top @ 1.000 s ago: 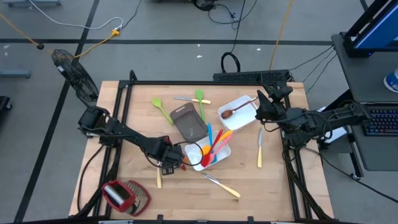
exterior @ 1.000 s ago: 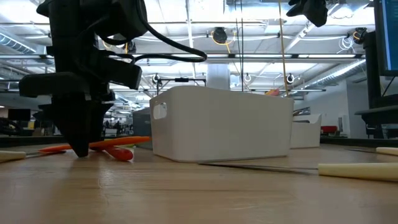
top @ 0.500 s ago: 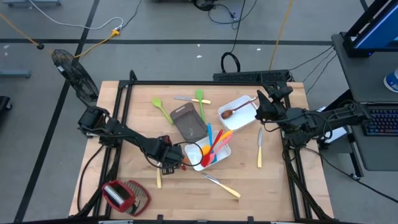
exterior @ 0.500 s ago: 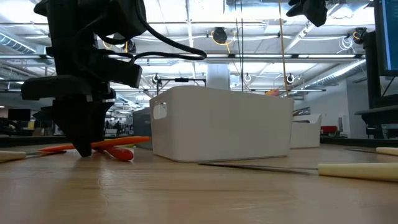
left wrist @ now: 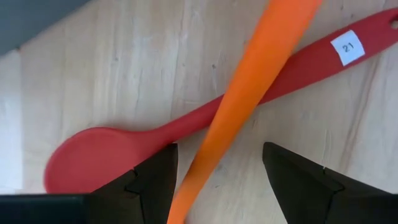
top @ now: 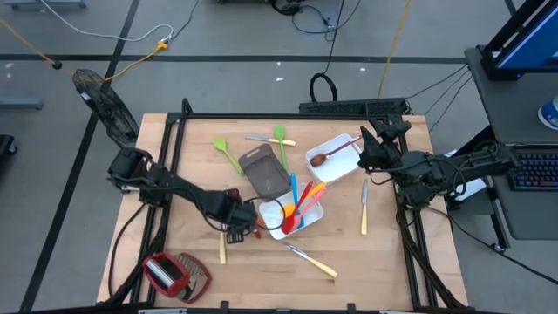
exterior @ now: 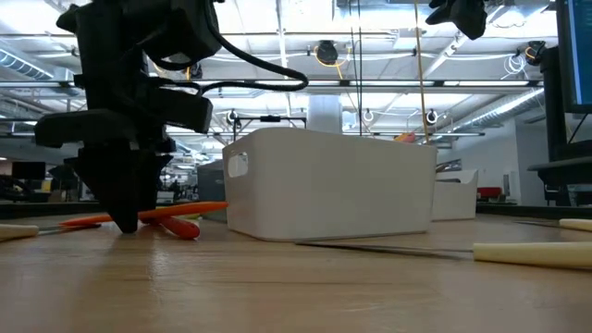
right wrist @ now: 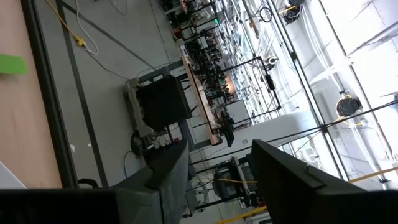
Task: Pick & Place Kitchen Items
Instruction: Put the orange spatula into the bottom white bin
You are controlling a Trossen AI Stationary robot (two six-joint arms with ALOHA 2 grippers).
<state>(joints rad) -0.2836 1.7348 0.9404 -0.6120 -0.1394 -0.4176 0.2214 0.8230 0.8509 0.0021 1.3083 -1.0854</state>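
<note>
My left gripper (left wrist: 217, 186) is open, low over the table just left of the near white tray (top: 316, 221); it also shows in the high view (top: 237, 228) and the low view (exterior: 125, 220). Its fingers stand on either side of an orange utensil's handle (left wrist: 249, 81), which lies across a red spoon (left wrist: 112, 152) flat on the wood. I cannot see either finger touching the handle. My right gripper (top: 366, 153) is open and empty, raised by the far white tray (top: 347, 167), in which a brown wooden spoon (top: 326, 156) lies.
The near white tray holds several coloured utensils (top: 301, 201). A grey-brown tray (top: 264, 170), two green utensils (top: 228, 153) (top: 281, 144) and pale-handled cutlery (top: 364, 209) (top: 312, 262) (top: 222, 251) lie around. A red-and-wire-mesh tool (top: 174, 272) sits at the near left corner.
My left gripper has edged a little toward the near white tray, staying low and open over the orange handle. The utensils have not moved.
</note>
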